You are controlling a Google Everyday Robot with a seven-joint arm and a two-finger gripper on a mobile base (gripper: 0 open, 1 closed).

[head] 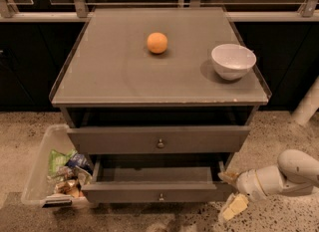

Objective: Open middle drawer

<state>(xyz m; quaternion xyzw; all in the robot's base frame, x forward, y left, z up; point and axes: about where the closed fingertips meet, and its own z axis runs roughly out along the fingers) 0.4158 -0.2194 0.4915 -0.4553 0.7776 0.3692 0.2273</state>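
The middle drawer [149, 192] is the lower of the two grey fronts in view, with a small round knob [161, 196]. It is pulled out and shows a plain grey interior [157, 174]. The taller, wider drawer front [158, 139] sits above it, also slightly out. My gripper [231, 192] is at the right end of the middle drawer's front, low near the floor. It is open and holds nothing. One finger [229, 176] is by the drawer's right corner and the other [235, 207] hangs below it. The lowest drawer is out of view.
An orange [157, 43] and a white bowl [233, 60] stand on the cabinet top [124, 76]. A clear plastic bin [42, 169] with snack packets sits on the floor at the cabinet's left. A white post [308, 104] stands at the right.
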